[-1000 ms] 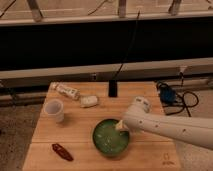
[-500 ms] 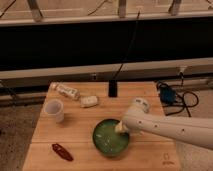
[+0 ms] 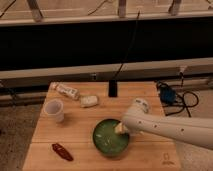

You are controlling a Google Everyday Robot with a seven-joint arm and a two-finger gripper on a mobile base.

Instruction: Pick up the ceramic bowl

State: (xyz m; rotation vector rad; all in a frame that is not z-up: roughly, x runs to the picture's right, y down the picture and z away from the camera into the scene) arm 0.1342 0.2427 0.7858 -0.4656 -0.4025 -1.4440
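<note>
Bowl (image 3: 109, 140) on surface (image 3: 75, 131), just below-left of my claw (image 3: 120, 128). Claw at its near rim, spread wide, holding nothing. Likely pre-grasp step; next I straddle the rim and pinch.

This looks like a robotics lab or test bay rather than a home. A pale wooden table (image 3: 80, 135) stands on speckled flooring (image 3: 15, 125) at lower centre. A thin black cable (image 3: 127, 50) drops from the top of the frame to a small black box (image 3: 113, 89) at the table's far edge. At right, a blue device (image 3: 167, 95) lies among tangled cords. A white robot arm (image 3: 170, 129) enters from the lower right, its gripper (image 3: 120, 128) at the right rim of a glossy green ceramic bowl (image 3: 107, 142).
</note>
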